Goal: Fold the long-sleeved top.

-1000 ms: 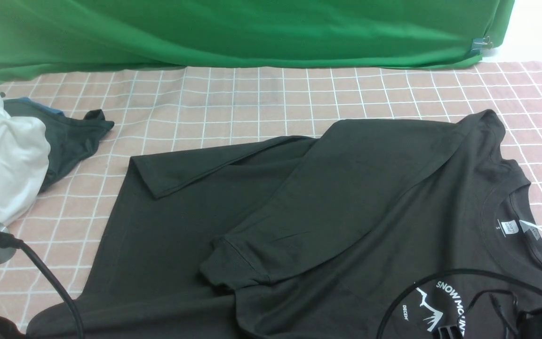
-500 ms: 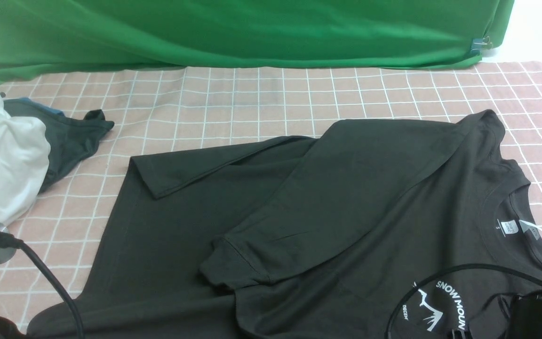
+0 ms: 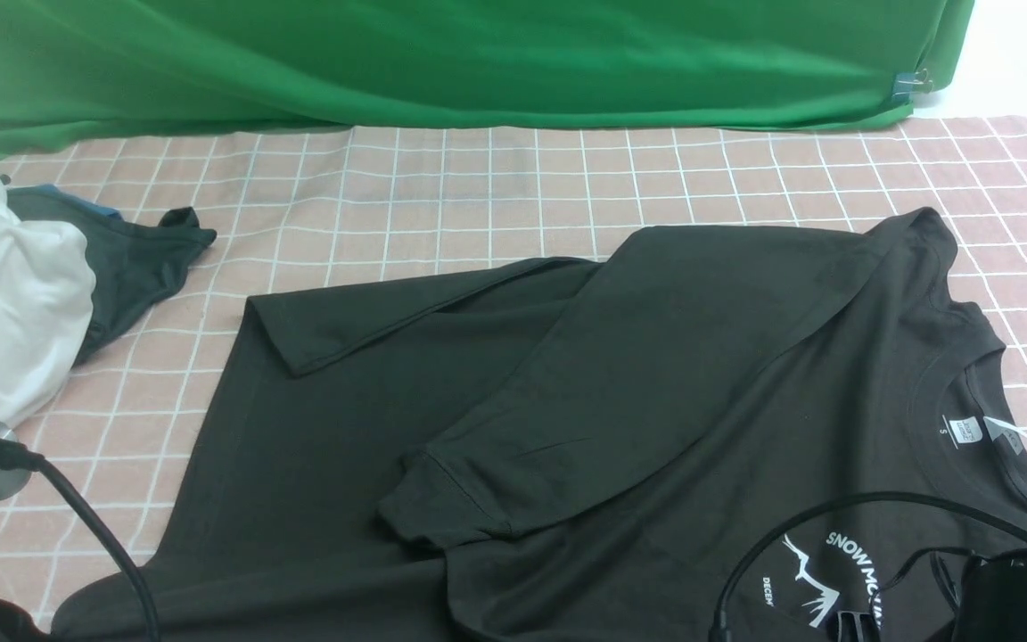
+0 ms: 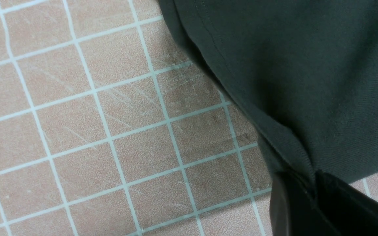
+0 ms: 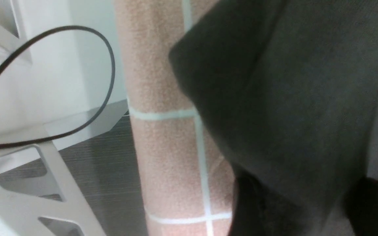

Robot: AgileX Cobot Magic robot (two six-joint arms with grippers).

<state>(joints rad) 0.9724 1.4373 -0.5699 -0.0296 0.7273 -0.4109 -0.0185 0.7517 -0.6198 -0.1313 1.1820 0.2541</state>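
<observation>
long-sleeved top (image 3: pixel 656 357): lying black on the desk (image 3: pixel 478 196), sleeves crossing its body, white print showing.
left pincer (image 4: pixel 310 183): pinching its hem.
right pincer (image 5: pixel 307 196): standing apart, straddling its edge.

Even, diffuse light from overhead fills the front view. The long-sleeved top (image 3: pixel 656 357) casts only thin, soft shadows under its folded sleeve, and its black knit swallows most detail. Left of the top, the white garment (image 3: pixel 5 303) is nearly blown out. Behind the top, the tabletop (image 3: pixel 478 187) looks matte and evenly bright. The left wrist view is crisp on the top's weave and the scratched grid beside it, while the left gripper (image 4: pixel 310 186) is a dark, blurred mass. The right wrist view is soft throughout, the top's edge smeared.
</observation>
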